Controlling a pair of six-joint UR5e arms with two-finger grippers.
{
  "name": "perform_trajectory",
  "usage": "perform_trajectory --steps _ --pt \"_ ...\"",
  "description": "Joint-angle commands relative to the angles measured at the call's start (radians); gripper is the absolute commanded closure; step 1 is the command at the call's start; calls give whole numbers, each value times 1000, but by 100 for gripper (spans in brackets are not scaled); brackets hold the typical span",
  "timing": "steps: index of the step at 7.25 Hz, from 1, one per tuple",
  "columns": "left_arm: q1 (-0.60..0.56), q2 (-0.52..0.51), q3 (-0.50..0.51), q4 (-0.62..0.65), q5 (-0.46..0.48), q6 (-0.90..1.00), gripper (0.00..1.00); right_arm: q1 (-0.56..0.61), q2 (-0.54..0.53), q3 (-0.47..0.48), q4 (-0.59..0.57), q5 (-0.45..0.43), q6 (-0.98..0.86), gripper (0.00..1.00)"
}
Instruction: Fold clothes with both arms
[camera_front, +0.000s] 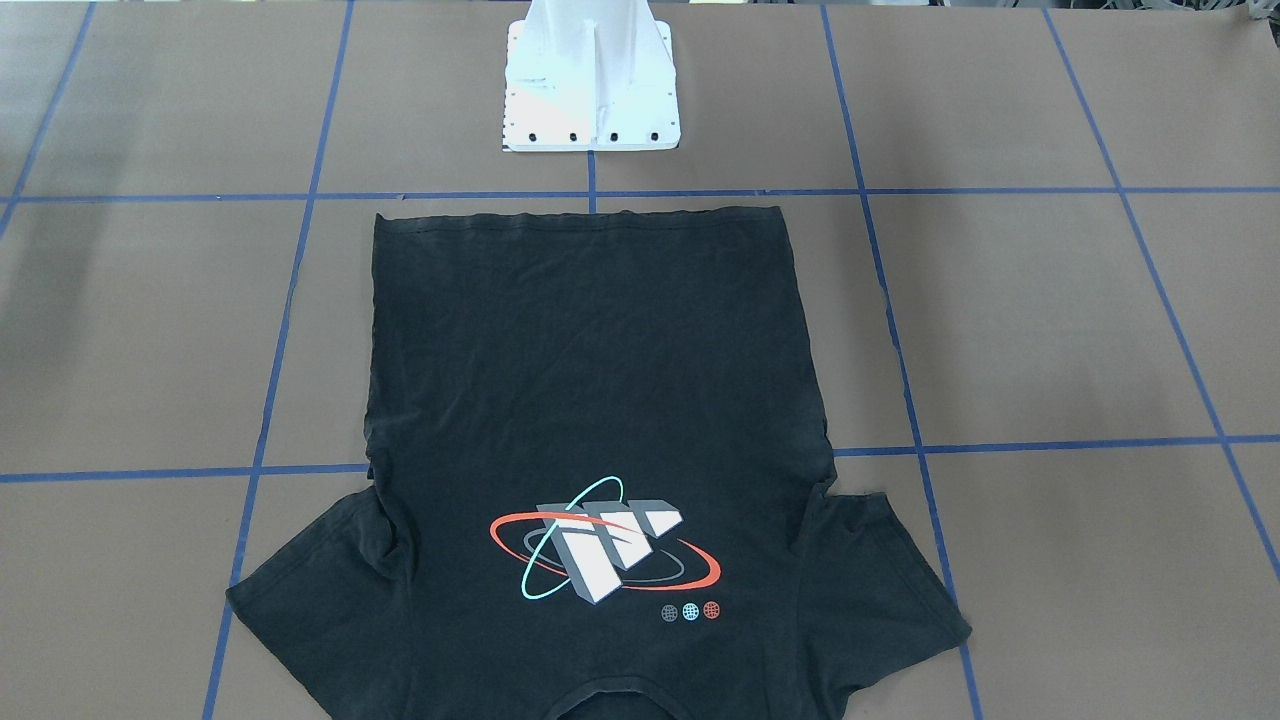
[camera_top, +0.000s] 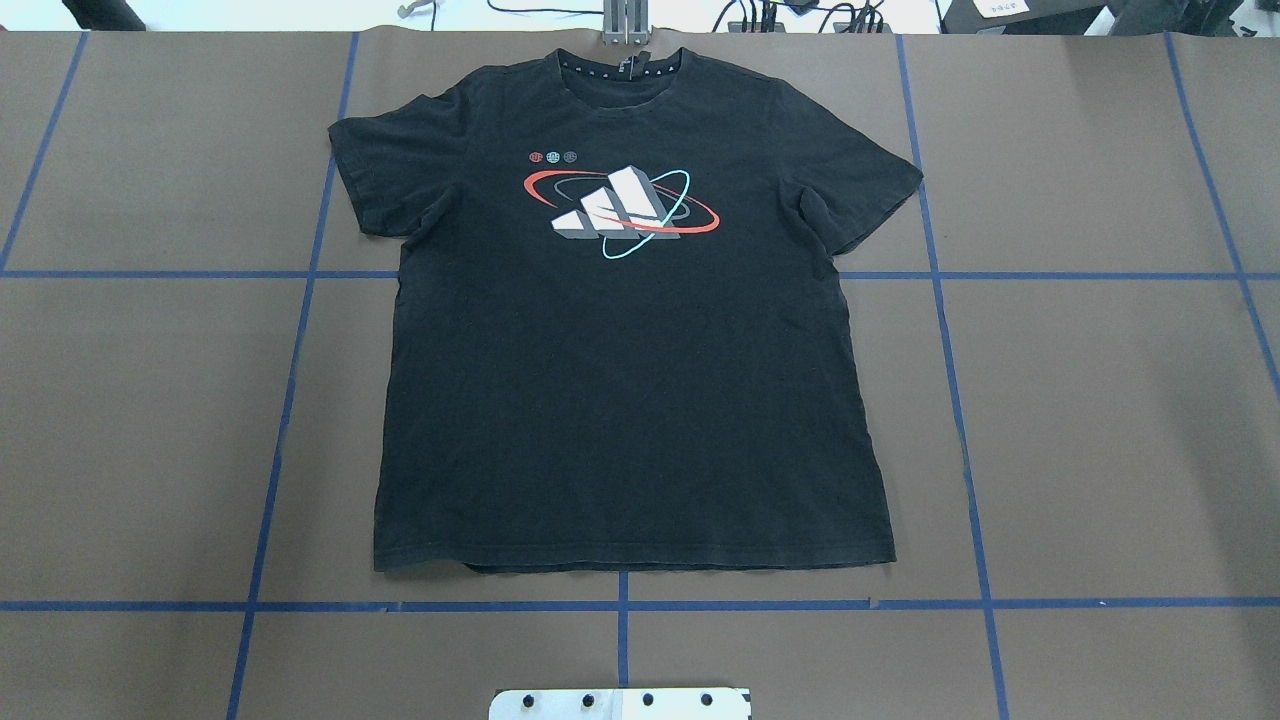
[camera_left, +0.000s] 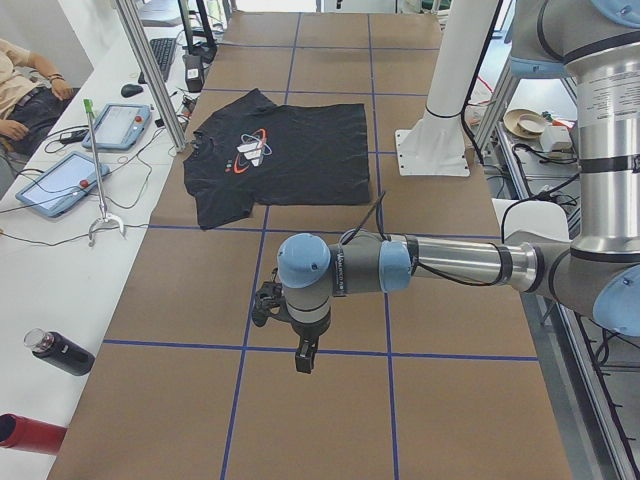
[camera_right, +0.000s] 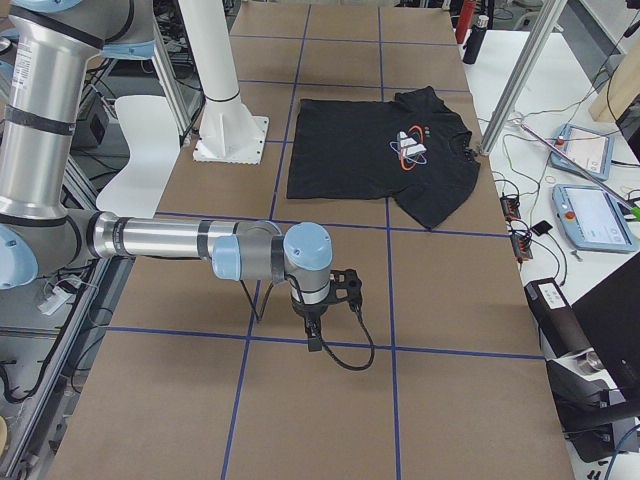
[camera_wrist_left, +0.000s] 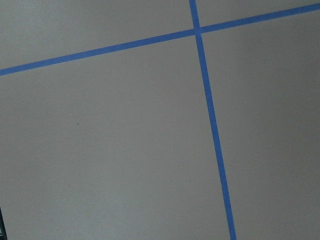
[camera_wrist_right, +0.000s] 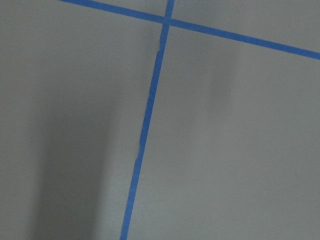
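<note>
The black T-shirt (camera_top: 630, 400) lay spread flat on the brown tabletop (camera_top: 1100, 400), logo (camera_top: 625, 210) facing up, in the middle of the work area. Its hem (camera_top: 630, 560) was nearest the white base (camera_front: 590, 90) and its collar (camera_top: 620, 65) was at the far edge. Both sleeves (camera_top: 375, 170) were stretched out to the sides and no part of the cloth was turned over on itself, so by the look of it no fold had been made and the whole job was ahead. Neither arm was over the shirt. The left arm (camera_left: 450, 265) reached out well above the tabletop toward the robot's left end, well apart from the shirt, with the left fingers (camera_left: 304, 358) pointing down near a blue tape line (camera_left: 320, 350). The right arm (camera_right: 160, 240) did the same at the opposite end, with the right fingers (camera_right: 314, 338) hanging well above the surface. The fingers showed only in the two side views, so I could not tell whether either pair was spread or pressed together; neither had any cloth in it. Each wrist camera saw only brown surface and crossing tape. What seemed to remain was bringing both arms in to the shirt, taking hold of its edges or sleeves, and making every fold.
</note>
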Motion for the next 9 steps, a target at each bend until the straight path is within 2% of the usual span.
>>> perform_trajectory --steps 1,3,6,7,8,9 --pt "1 0 0 -6 0 5 0 0 2 -8 2 1 0 0" --pt "1 0 -21 -35 2 6 0 0 0 3 2 6 0 0" --pt "1 -5 -27 -219 2 -8 0 -2 20 63 18 13 2 0" --pt "1 -17 -27 -289 5 -5 0 -2 52 60 97 13 3 0" --pt "1 -35 -24 -399 3 -5 0 -5 72 37 194 12 2 0" --pt "1 -57 -14 -537 5 -5 0 -5 112 2 233 47 12 0"
